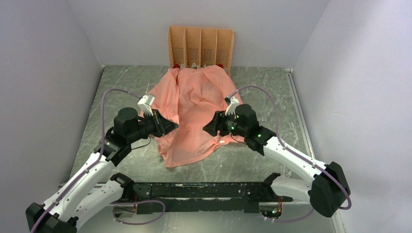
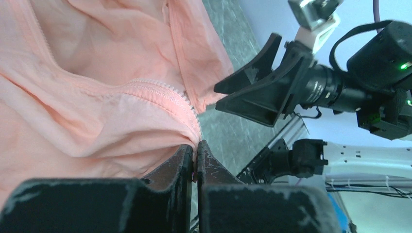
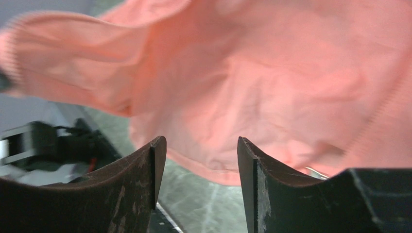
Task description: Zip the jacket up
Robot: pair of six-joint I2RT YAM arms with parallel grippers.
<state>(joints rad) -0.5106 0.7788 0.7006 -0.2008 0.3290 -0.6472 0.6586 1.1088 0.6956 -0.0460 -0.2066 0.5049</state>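
Observation:
The salmon-pink jacket (image 1: 192, 109) lies crumpled in the middle of the table, its top against the rack. My left gripper (image 1: 171, 126) is shut on the jacket's front edge (image 2: 145, 116), pinching the fabric just below the white zipper teeth (image 2: 172, 94). My right gripper (image 1: 208, 129) is open and empty, facing the left gripper over the jacket's lower part. In the right wrist view its fingers (image 3: 145, 170) stand apart well above the table, with the jacket's hem (image 3: 243, 107) beyond them. The zipper slider cannot be made out.
An orange perforated four-slot rack (image 1: 200, 47) stands against the back wall behind the jacket. The marble-patterned table (image 1: 121, 82) has grey walls on the left, right and back. A black rail (image 1: 204, 190) runs along the near edge between the arm bases.

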